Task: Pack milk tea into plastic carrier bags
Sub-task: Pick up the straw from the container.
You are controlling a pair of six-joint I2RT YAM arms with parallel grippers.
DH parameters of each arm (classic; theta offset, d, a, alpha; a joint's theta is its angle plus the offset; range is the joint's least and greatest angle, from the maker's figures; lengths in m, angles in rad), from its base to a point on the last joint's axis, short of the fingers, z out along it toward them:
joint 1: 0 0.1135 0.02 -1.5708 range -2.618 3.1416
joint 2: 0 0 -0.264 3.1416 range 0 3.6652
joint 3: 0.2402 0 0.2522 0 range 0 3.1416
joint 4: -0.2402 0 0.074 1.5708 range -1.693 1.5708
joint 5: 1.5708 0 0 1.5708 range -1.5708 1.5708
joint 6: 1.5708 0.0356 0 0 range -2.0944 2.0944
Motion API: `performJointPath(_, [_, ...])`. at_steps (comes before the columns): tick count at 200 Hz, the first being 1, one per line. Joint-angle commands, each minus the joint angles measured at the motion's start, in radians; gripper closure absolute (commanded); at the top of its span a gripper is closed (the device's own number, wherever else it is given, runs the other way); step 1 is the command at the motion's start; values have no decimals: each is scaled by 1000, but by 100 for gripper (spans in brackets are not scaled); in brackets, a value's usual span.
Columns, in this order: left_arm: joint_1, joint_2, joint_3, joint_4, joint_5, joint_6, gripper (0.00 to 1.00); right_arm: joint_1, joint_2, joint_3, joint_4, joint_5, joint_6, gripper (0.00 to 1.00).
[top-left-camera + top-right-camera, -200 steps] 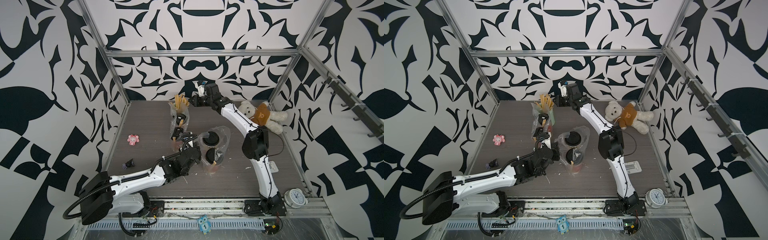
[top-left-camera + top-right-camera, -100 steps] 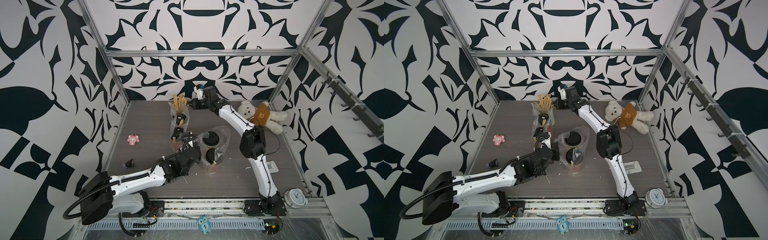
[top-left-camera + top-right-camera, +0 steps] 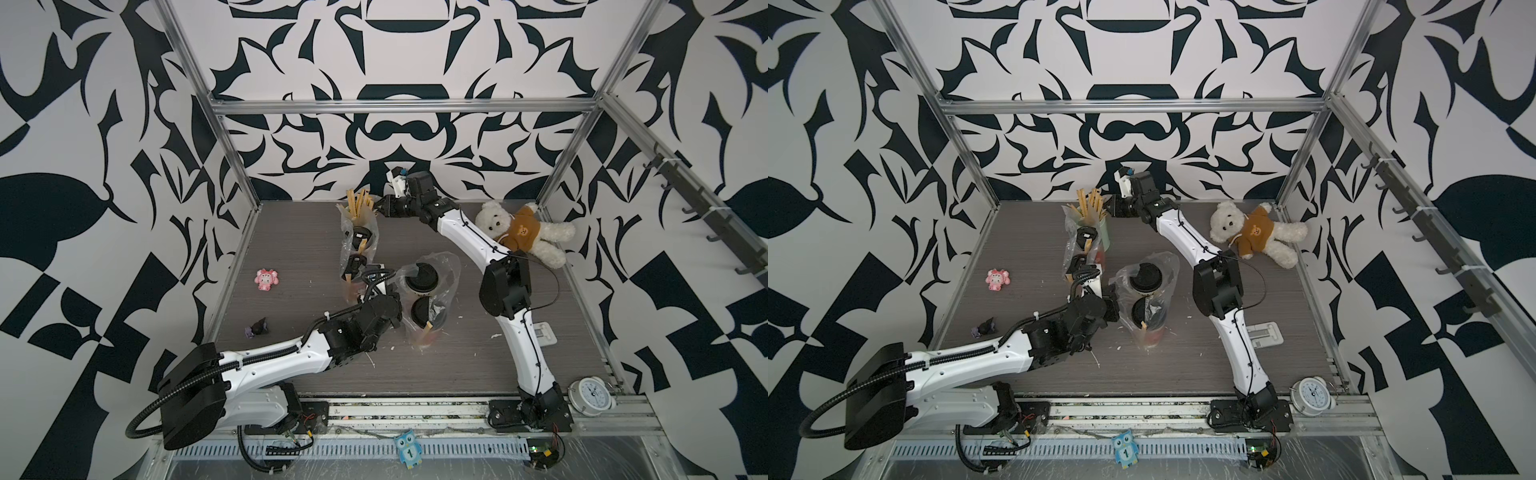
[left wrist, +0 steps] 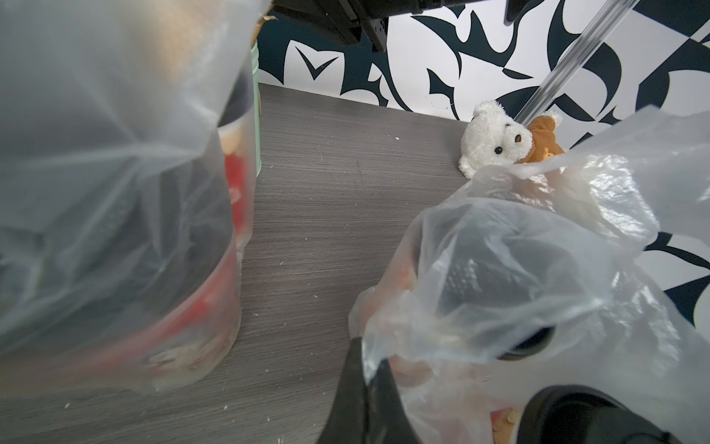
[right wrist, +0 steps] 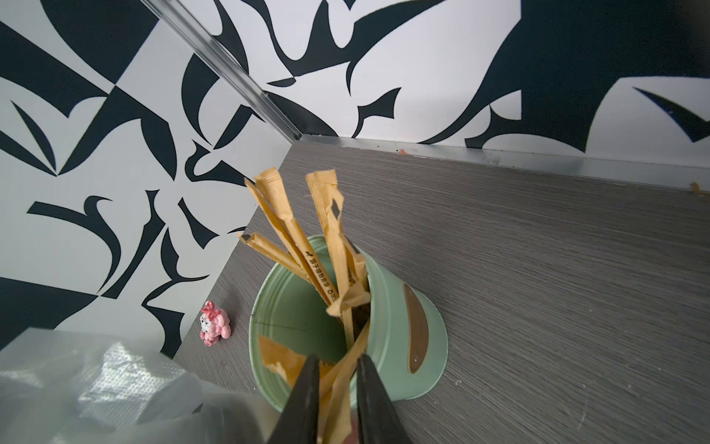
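Two milk tea cups with black lids (image 3: 421, 279) (image 3: 424, 311) stand inside a clear plastic carrier bag (image 3: 446, 274) mid-table. My left gripper (image 4: 370, 369) is shut on that bag's thin film at its left edge (image 3: 1115, 309). A second carrier bag (image 3: 347, 232) at the back holds two more cups (image 3: 1086, 237) (image 3: 1077, 264); a red sleeve shows through it (image 4: 234, 180). My right gripper (image 5: 338, 359) hangs over the mint-green holder (image 5: 388, 307), its jaws narrowly closed on a brown paper stick (image 5: 344, 369); in both top views it sits behind the back bag (image 3: 380, 205).
A white teddy bear (image 3: 519, 230) lies at the back right. A pink toy (image 3: 266, 279) and a small dark toy (image 3: 257, 328) sit on the left. A white flat device (image 3: 542, 334) and a clock (image 3: 592, 395) are at the front right. Paper scraps dot the tabletop.
The right arm has shifted only slightly sideways over the holder. The left arm and both bags have stayed where they were.
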Motion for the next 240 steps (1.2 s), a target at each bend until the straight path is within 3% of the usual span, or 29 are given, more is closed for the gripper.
performJointPath(1, [-4, 11, 41, -8, -16, 4, 100, 12, -26, 33, 42, -23, 11, 78])
performJointPath(128, [-4, 12, 48, -21, -22, 5, 100, 11, 36, 107, 4, -4, 11, 79])
performJointPath(240, [-3, 19, 53, -19, -18, 8, 100, 12, -30, 97, -5, 29, -34, 99])
